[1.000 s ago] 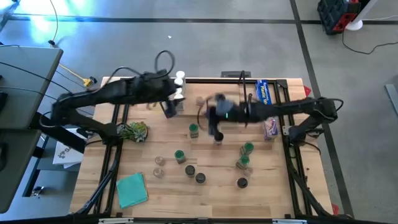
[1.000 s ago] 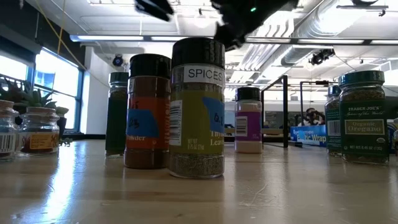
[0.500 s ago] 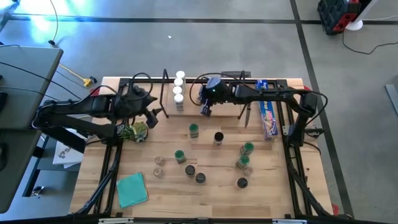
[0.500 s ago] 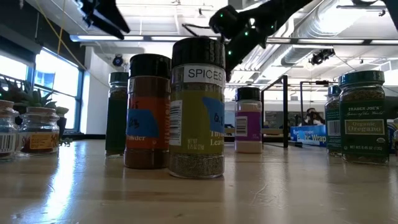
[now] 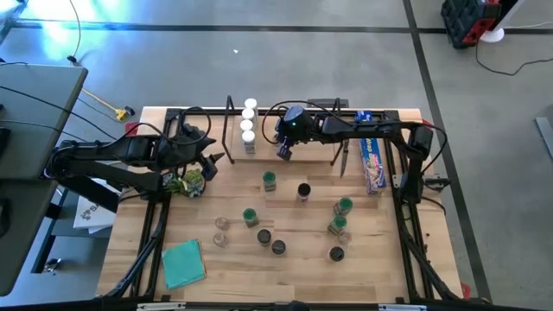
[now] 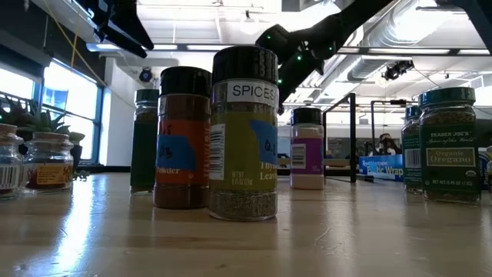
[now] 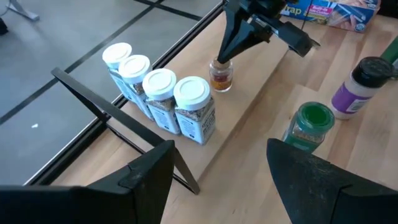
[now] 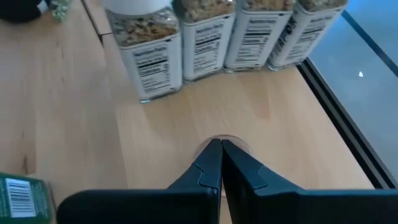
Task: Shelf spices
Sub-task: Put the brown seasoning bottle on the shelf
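The right end effector [image 7: 219, 57] hangs over the shelf [image 7: 249, 106], its fingers pressed together and gripping nothing, the tips just above a small amber jar [image 7: 221, 74] standing beside four white-lidded jars [image 7: 163, 93]. The left end effector [image 5: 210, 159] waits wide apart and empty near the shelf's left end. Other spices [image 5: 275, 216] stand scattered on the desk [image 5: 380, 259]

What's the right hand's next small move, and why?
Probably push the small clear jar with amber contents toward the back of the shelf with the right hand. Its fingers are shut, tips right at the jar's top, and the jar stands upright on the light-wood shelf near the four white-lidded jars. The green-lidded jar on the table looks like a reasonable next pick.
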Available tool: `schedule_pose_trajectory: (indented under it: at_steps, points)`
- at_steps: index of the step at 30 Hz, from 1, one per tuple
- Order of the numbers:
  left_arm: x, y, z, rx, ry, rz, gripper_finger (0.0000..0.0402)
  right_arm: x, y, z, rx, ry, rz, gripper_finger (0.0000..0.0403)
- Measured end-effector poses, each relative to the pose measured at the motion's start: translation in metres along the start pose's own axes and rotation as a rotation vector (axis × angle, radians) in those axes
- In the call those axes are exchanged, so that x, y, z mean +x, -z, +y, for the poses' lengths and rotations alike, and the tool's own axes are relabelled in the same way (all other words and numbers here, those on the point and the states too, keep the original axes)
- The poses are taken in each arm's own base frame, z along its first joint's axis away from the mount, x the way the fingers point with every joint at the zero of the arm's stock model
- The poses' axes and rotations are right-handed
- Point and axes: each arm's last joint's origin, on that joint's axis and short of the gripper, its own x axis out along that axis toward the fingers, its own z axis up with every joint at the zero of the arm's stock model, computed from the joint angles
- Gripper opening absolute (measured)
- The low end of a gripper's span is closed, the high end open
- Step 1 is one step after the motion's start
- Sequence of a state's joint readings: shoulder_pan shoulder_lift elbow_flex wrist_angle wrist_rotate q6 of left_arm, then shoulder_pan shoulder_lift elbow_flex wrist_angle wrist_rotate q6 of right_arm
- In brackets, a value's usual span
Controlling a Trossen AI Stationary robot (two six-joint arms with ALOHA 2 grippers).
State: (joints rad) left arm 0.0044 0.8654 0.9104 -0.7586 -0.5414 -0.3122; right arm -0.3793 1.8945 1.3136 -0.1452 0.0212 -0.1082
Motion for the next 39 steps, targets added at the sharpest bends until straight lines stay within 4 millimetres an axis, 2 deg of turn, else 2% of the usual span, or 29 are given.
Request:
schedule_pose_trajectory:
  at_steps: [18, 26, 29, 32, 34, 39]
  points:
    - [0.000, 0.000, 0.000, 0.008, 0.003, 0.000, 0.0250, 0.026, 0.003, -0.020, 0.081, -0.016, -0.115, 0.0004]
    - [0.000, 0.000, 0.000, 0.000, 0.006, -0.002, 0.0250, 0.025, 0.000, -0.044, 0.135, 0.041, -0.184, 0.0004]
    - [0.000, 0.000, 0.000, -0.003, 0.006, -0.003, 0.0250, 0.018, -0.007, -0.049, 0.139, 0.053, -0.216, 0.0004]
    - [0.000, 0.000, 0.000, -0.004, 0.006, -0.003, 0.0250, 0.004, -0.025, -0.050, 0.138, 0.049, -0.213, 0.0004]
    - [0.000, -0.001, 0.000, -0.010, 0.008, -0.003, 0.0250, -0.006, -0.037, -0.048, 0.135, 0.036, -0.151, 0.0004]
    - [0.000, 0.000, 0.000, -0.011, 0.008, 0.001, 0.0250, -0.028, -0.050, -0.034, 0.092, -0.020, 0.107, 0.0004]
